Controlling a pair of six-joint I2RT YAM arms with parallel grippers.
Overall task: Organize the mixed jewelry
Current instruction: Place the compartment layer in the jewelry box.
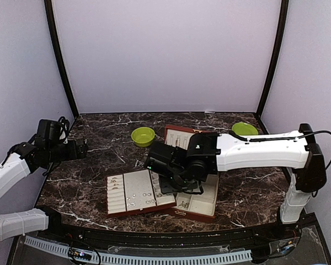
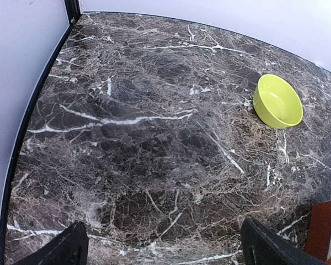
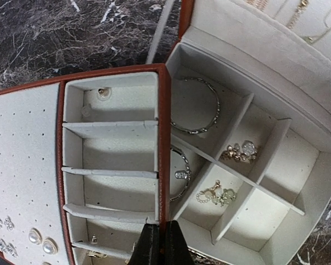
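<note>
Since it is so thin, bracelet [image 3: 217, 107]: light, bendy, slippery (pinch its rim).
Right gripper [image 3: 160, 243]: shut tight.
Left gripper [image 2: 163, 237]: wide open.

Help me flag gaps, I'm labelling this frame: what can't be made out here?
- Right wrist: the shut right gripper has its tips at the tray's rim; whether they pinch anything is unclear.
- Top external: the right arm covers much of the box and that gripper.
- Top external: the jewelry on the tray is too small to identify.
- Left wrist: only a corner of the box shows, at the right edge.
</note>
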